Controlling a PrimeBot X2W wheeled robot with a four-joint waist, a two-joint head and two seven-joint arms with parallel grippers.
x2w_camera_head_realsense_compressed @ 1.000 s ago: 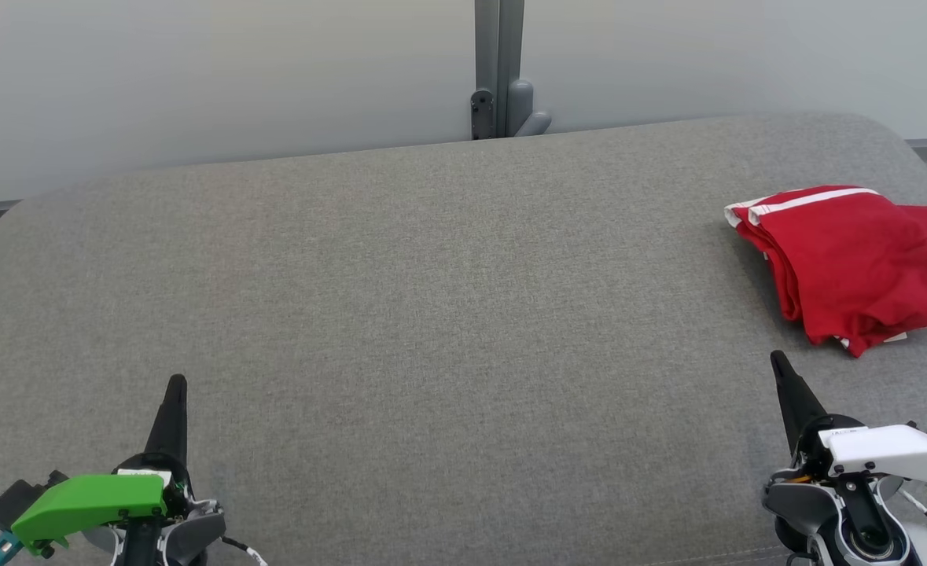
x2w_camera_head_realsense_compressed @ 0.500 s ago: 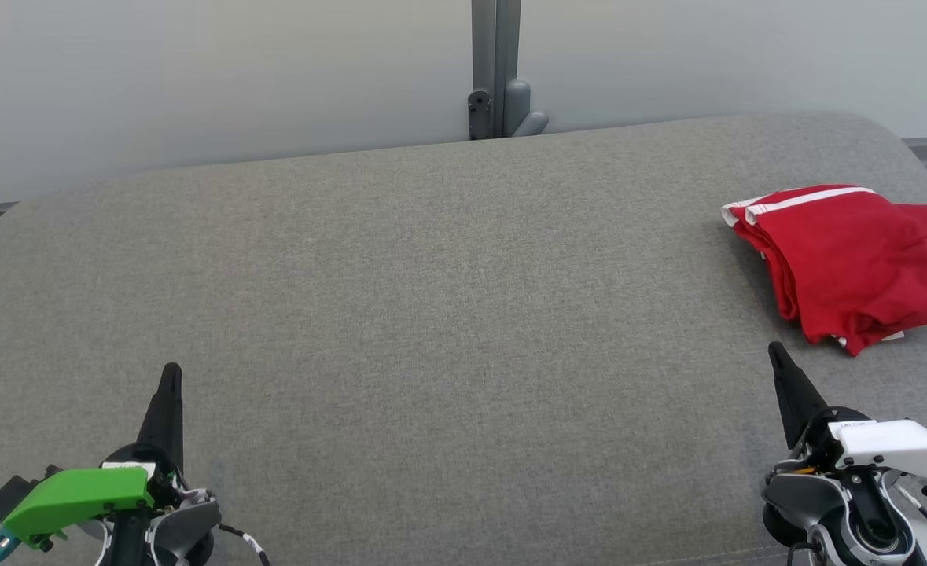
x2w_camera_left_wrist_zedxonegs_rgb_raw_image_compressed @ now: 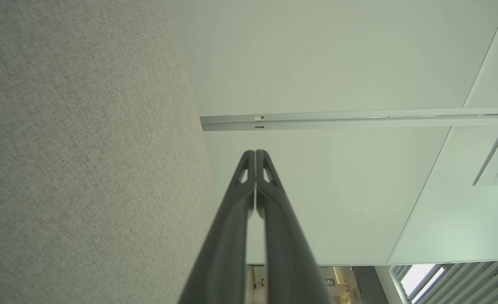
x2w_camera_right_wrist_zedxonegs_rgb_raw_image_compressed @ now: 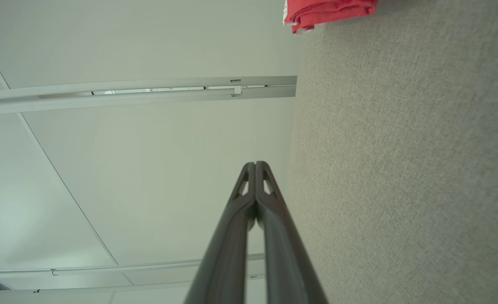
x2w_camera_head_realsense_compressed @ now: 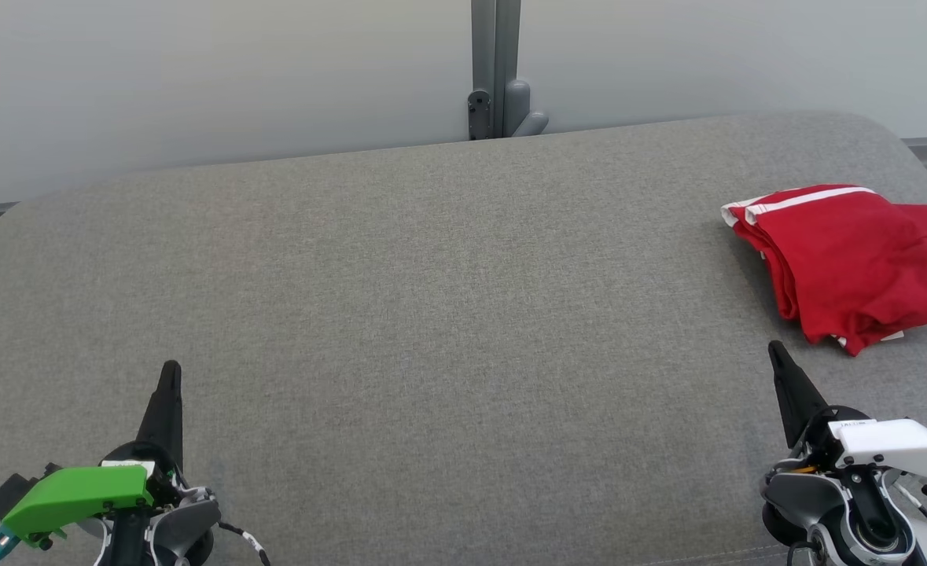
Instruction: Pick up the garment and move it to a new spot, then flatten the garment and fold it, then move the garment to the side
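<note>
The grey cushion (x2w_camera_head_realsense_compressed: 432, 275) is seen almost whole. Its far edge runs along the pale wall (x2w_camera_head_realsense_compressed: 196, 79), with rounded corners at far left and far right. The near edge is cut off by the frame bottom. A grey post (x2w_camera_head_realsense_compressed: 496, 71) is mounted behind the far edge, about mid-span. The middle and left of the cushion are left as open fabric, with a wide free lane between the two grippers.

The garment (x2w_camera_head_realsense_compressed: 856, 259) is laid at the cushion's right edge, in the far half, short of the far right corner. Its right part is cut off by the frame. It is red fabric, folded into a thick, slightly rumpled bundle. White stripes are shown along its far-left edge, and a bit of white at its near corner.

The left gripper (x2w_camera_head_realsense_compressed: 170, 373) is held over the near left of the cushion, jaws pressed together, empty. The right gripper (x2w_camera_head_realsense_compressed: 778, 354) is held over the near right, near the garment's near corner but apart from it, jaws likewise pressed together and empty.

Against one second ago, both grippers are found slightly closer to the far edge, and a small camera shift is noted. Against half a second ago, no change is seen. The garment's spot and shape are unchanged.
</note>
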